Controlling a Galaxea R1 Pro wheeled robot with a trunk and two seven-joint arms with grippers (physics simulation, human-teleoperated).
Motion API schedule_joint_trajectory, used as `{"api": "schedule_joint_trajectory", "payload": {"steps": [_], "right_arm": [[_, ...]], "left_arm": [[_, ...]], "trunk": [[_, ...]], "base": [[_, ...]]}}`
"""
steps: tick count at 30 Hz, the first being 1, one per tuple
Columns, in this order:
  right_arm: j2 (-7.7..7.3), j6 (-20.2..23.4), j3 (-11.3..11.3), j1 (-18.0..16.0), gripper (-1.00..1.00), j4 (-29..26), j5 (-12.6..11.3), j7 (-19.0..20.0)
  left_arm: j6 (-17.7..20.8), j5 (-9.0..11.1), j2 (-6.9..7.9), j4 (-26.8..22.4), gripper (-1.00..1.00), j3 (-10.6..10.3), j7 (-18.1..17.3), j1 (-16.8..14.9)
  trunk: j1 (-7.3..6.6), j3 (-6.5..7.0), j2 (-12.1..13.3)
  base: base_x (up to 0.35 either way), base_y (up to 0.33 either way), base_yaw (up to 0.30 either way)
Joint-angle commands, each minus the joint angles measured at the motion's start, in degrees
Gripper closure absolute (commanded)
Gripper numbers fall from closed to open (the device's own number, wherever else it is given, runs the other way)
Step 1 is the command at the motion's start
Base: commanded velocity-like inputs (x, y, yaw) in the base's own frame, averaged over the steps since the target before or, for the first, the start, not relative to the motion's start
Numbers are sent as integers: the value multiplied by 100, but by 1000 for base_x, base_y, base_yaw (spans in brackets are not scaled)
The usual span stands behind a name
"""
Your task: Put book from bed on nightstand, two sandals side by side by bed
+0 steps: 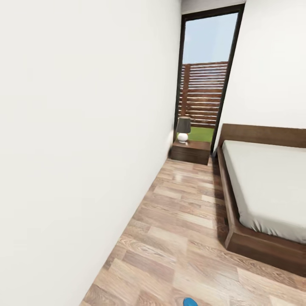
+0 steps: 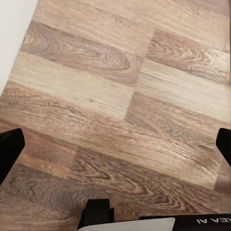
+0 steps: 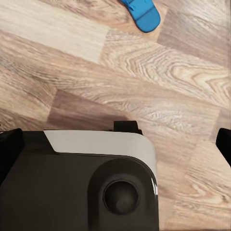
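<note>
The bed (image 1: 267, 187), with a pale mattress on a dark wood frame, runs along the right of the head view. A dark nightstand (image 1: 191, 151) carrying a lamp (image 1: 183, 128) stands at the far end of the aisle, under the window. One blue sandal (image 1: 190, 302) lies on the plank floor at the bottom edge of the head view, and its tip (image 3: 142, 14) also appears in the right wrist view. My left gripper (image 2: 115, 149) is open over bare planks. My right gripper (image 3: 115, 144) is open and apart from the sandal. The book is out of view.
A white wall (image 1: 85, 148) closes the left side of a narrow wood-floor aisle (image 1: 182, 221) between it and the bed. A tall dark-framed window (image 1: 206, 76) shows a slatted fence. Part of my dark body (image 3: 82, 187) fills the near side of the right wrist view.
</note>
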Motion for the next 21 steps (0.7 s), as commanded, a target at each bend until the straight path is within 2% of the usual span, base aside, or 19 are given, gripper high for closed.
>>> {"api": "schedule_joint_trajectory", "payload": {"steps": [1, 8, 21], "right_arm": [[1, -15, -12, -1, -100, -1, -2, 5], [1, -15, -12, -1, -100, -1, -2, 5], [1, -15, -12, -1, -100, -1, -2, 5]], "left_arm": [[-19, -18, 0, 4, -100, 1, 7, -3], [-18, -19, 0, 4, -100, 1, 7, -3], [-18, -20, 0, 4, -100, 1, 7, -3]], "trunk": [[1, -5, -2], [1, -5, -2], [1, -5, -2]], "base": [[144, 172, -283], [144, 150, -283], [12, 9, -283]]}}
